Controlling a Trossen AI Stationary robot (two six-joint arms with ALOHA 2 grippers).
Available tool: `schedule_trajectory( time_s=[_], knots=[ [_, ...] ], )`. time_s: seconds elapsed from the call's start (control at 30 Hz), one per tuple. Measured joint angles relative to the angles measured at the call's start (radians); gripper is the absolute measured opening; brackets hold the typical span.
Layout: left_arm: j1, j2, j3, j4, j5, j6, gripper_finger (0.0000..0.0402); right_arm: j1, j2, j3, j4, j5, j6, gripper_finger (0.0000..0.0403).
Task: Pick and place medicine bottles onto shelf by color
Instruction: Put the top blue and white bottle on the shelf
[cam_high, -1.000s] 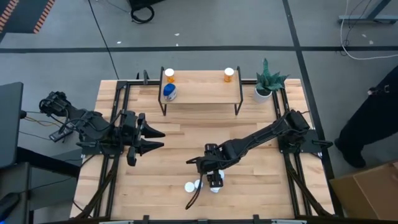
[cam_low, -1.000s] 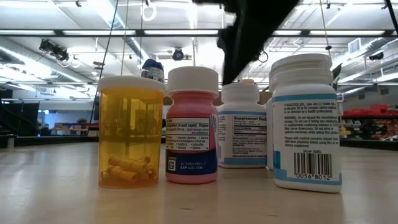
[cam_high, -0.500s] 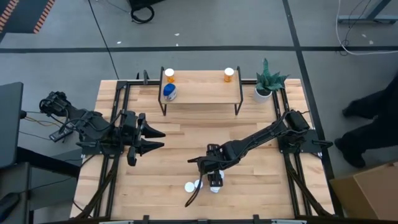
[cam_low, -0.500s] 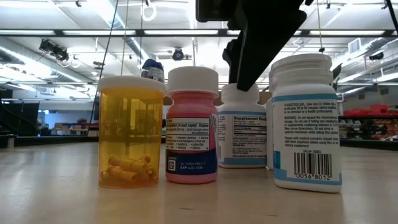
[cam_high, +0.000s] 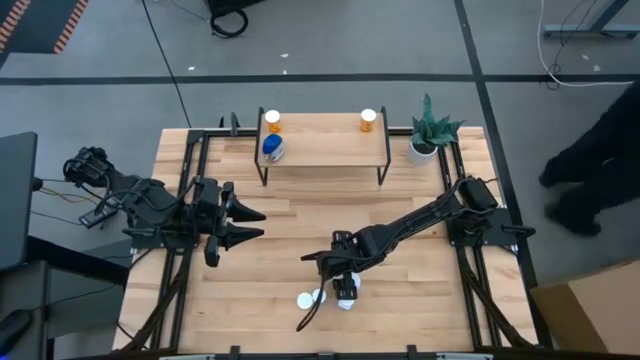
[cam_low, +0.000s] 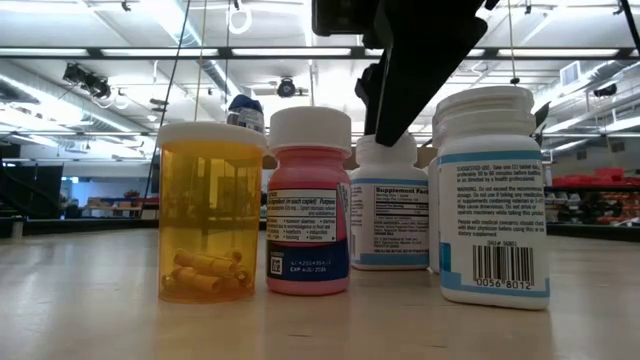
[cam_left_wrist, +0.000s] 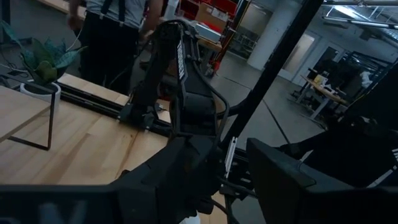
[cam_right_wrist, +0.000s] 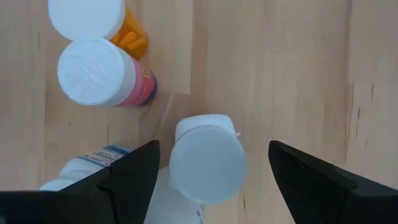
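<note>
Five medicine bottles stand on their bases near the table's near edge: an orange one (cam_low: 210, 210), a pink one with a white cap (cam_low: 308, 200) and three white ones. My right gripper (cam_right_wrist: 212, 148) hangs open above them, pointing down. Its fingers stand on either side of a white bottle's cap (cam_right_wrist: 207, 167) without touching it. On the shelf (cam_high: 325, 145) stand two orange bottles (cam_high: 272, 122) (cam_high: 368, 120) and a blue one (cam_high: 272, 148). My left gripper (cam_high: 250, 223) waits open over the table's left part.
A potted green plant (cam_high: 430, 135) stands at the far right corner beside the shelf. Bare wood lies between the shelf and the bottle cluster (cam_high: 325, 297). A person in dark clothes (cam_high: 600, 150) stands off the table's right side.
My right gripper has come down a little over the white bottles and shows lower and larger in the low view. The bottles have stayed put. The person to the right of the table has moved.
</note>
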Motion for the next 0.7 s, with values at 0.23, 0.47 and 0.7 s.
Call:
schedule_trajectory(
  time_s=[0.23,0.47,0.7],
  knots=[
    [0.000,0.000,0.000,0.000,0.000,-0.001,0.0179,0.000,0.045,-0.001,0.012,-0.044,0.032,0.0308],
    [0.000,0.000,0.000,-0.008,0.000,-0.022,0.0177,0.000,0.048,-0.001,0.018,-0.044,0.057,0.0300],
    [0.000,0.000,0.000,-0.017,0.000,-0.026,0.0180,0.000,0.048,-0.001,0.013,-0.056,0.057,0.0279]
  ],
)
